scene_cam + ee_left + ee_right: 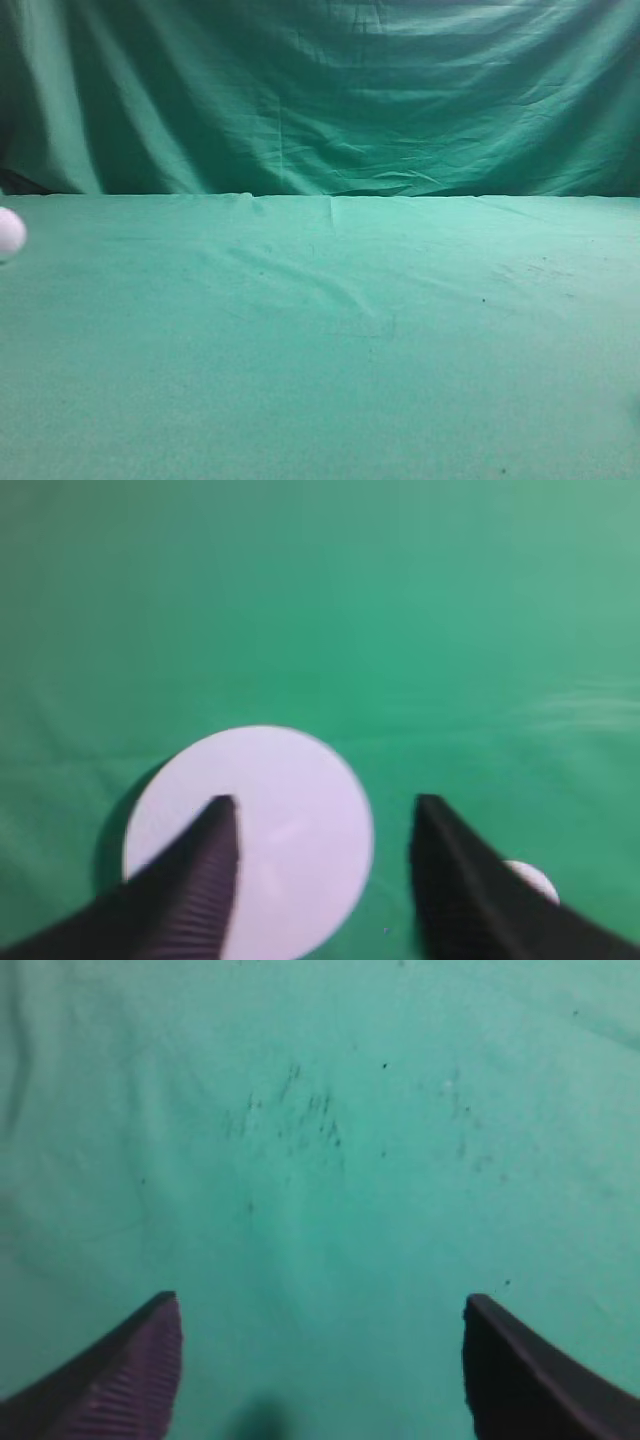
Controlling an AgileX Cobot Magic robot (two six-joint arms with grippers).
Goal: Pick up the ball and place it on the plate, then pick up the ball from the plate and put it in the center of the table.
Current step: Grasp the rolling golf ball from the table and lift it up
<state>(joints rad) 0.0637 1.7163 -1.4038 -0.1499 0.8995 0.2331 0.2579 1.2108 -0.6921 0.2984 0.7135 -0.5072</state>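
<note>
In the left wrist view the big white ball lies on the green table cloth (330,610). A small white thing (533,879) lies on the cloth to the right of the ball, partly hidden behind my right-hand finger. My left gripper (327,805) is open and empty above the ball's right part. In the exterior view a white round thing, apparently the ball (9,233), shows at the far left edge, cut by the frame. My right gripper (320,1300) is open and empty over bare cloth. No gripper shows in the exterior view.
The table (320,330) is covered in slightly wrinkled green cloth. A darker green draped backdrop (320,90) hangs behind its far edge. Faint dark scuff marks (300,1120) show on the cloth below the right gripper.
</note>
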